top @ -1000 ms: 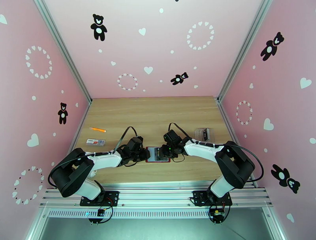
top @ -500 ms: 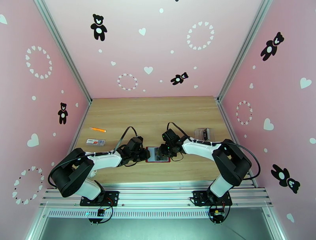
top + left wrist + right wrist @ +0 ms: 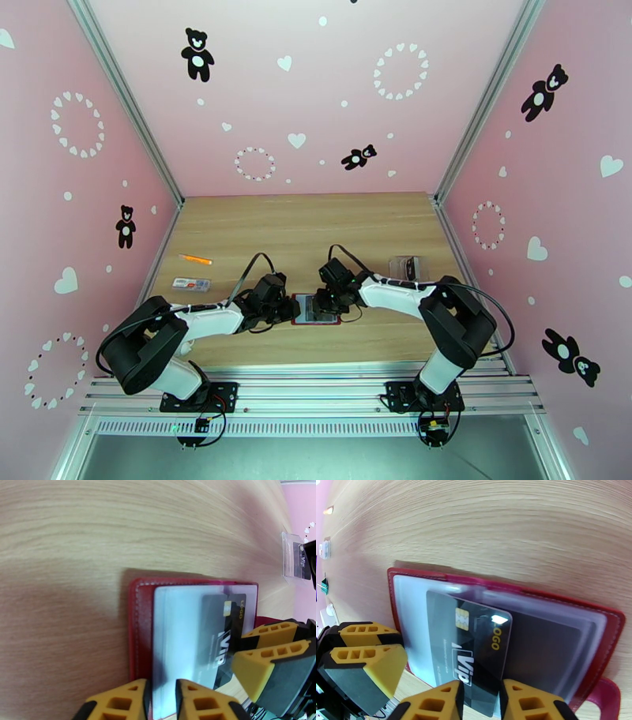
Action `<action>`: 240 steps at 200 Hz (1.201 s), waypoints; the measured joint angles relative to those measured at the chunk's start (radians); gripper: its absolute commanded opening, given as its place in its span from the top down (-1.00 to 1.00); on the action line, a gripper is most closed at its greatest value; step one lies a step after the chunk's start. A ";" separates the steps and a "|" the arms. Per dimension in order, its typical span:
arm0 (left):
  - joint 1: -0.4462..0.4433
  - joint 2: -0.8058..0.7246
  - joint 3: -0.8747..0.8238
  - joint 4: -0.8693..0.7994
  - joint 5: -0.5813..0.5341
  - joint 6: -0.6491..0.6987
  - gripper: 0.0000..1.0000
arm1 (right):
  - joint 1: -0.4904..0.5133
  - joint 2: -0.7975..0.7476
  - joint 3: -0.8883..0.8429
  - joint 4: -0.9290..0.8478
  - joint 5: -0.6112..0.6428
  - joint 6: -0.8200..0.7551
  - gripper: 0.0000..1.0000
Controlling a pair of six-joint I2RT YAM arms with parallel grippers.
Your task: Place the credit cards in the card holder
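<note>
Two grippers meet nose to nose over the holder, which lies open and flat on the table, near the front edge and between your arms. The black card lies chip-up on the grey sleeves, slightly askew to the red cover. You cannot tell whether its far end is under a sleeve or only on top.

Your right gripper stands over the card's near edge, with the card running on between its fingers. The jaws are narrow, and the pictures do not show whether they pinch the card or only rest on it.

Your left gripper is also narrow. The sleeves' edge runs into its gap and the red cover passes under one finger; you cannot tell whether it has a grip.

The left fingers sit just beside the card's near corner, so the space there is crowded. The snap tab sticks out at the holder's corner on your right gripper's side.

The clear case holds a second card and lies well off to the right. The pen and the strip lie far left, apart from everything else.
</note>
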 measured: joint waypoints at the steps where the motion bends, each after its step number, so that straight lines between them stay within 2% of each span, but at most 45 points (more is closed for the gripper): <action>1: 0.000 0.000 0.000 0.000 0.000 0.000 0.50 | 0.001 0.001 0.001 0.000 0.000 0.000 0.42; 146: 0.000 -0.001 -0.011 0.019 0.000 0.000 0.50 | 0.056 0.076 0.089 -0.033 0.025 0.004 0.43; 167: 0.000 -0.008 -0.017 0.022 0.000 0.000 0.48 | 0.061 0.073 0.093 -0.046 0.044 0.000 0.32; 182: 0.000 -0.022 -0.024 0.017 -0.003 -0.002 0.46 | 0.069 0.062 0.100 -0.067 0.071 -0.005 0.14; 195: 0.000 -0.043 -0.035 0.014 -0.005 -0.003 0.44 | 0.073 0.044 0.103 -0.090 0.097 -0.016 0.08; 240: 0.000 -0.111 -0.050 -0.013 -0.022 -0.004 0.43 | 0.076 0.015 0.110 -0.121 0.124 -0.031 0.25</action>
